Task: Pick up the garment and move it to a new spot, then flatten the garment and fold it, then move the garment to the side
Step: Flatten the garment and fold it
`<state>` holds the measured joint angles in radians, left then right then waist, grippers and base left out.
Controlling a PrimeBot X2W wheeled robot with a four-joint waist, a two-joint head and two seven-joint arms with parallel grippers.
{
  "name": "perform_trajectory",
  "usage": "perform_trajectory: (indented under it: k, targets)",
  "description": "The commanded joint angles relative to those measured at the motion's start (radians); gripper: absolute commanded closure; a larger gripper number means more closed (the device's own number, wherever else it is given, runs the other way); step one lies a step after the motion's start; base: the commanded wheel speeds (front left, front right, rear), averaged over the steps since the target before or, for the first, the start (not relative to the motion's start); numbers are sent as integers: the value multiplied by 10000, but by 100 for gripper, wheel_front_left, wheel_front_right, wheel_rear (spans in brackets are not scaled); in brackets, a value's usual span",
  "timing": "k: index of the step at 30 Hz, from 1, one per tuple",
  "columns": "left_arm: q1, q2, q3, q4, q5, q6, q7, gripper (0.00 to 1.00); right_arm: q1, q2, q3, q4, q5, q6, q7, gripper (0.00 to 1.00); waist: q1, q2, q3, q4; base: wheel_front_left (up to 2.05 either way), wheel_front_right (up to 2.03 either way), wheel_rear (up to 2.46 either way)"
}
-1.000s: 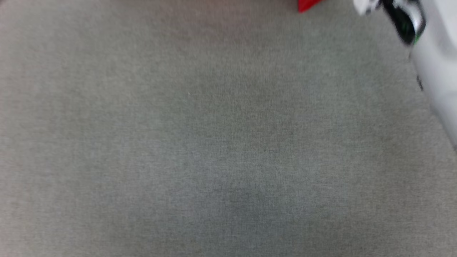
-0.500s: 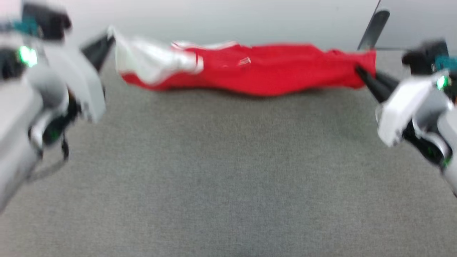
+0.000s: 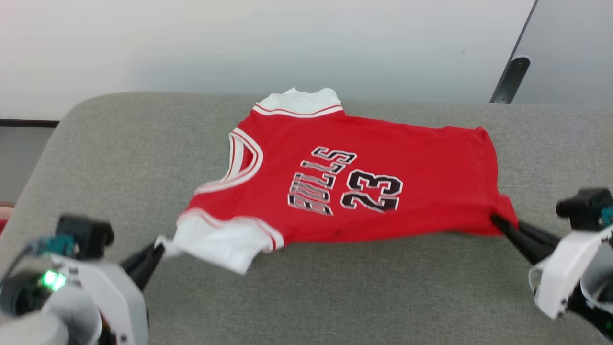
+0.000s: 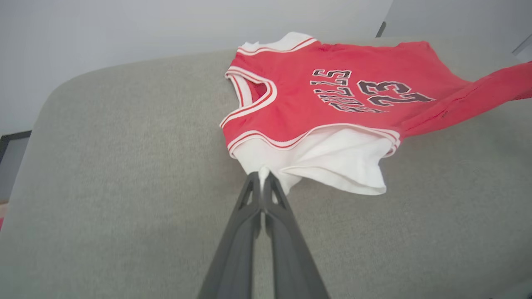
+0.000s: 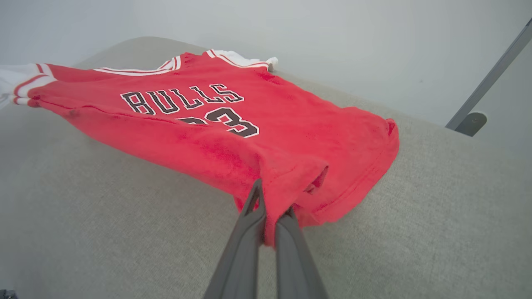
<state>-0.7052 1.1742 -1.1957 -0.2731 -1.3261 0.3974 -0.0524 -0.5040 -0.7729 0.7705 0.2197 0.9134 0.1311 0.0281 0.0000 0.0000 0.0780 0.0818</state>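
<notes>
The jersey lies face up on the soft grey bench, near the back edge. The far side rests on the bench. The near side looks lifted a little and hangs between the two claws.

The left claw is pinched tight on the white corner. The right claw is pinched tight on the red corner, which is bunched up.

The step looks like making the jersey flat. To do it well, the robot should probably pull both claws apart softly and by the same amount, so the saggy near edge goes straight. Then both claws should go down together until the cloth touches the bench. They should let go only after that. A hard tug could drag the whole jersey along or crumple it.
</notes>
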Motion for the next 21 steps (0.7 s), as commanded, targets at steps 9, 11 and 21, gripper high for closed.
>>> perform_trajectory:
  k: [9,11,21]
  targets:
    - [1849,452,-484,-1967,-1109,1421,222,100,2031,-817,-399,-1560,458,-6,752,100,0,0,107,84,0,0,0]
    - [2258,383,-576,-2230,-1401,1613,359,100,2413,-1070,-452,-1958,543,-8,1065,100,0,0,134,62,0,0,0]
    - [3041,511,-578,-3354,-2148,2913,496,100,4309,-1691,-1733,-3159,1222,-8,1825,100,0,0,448,-190,0,0,0]
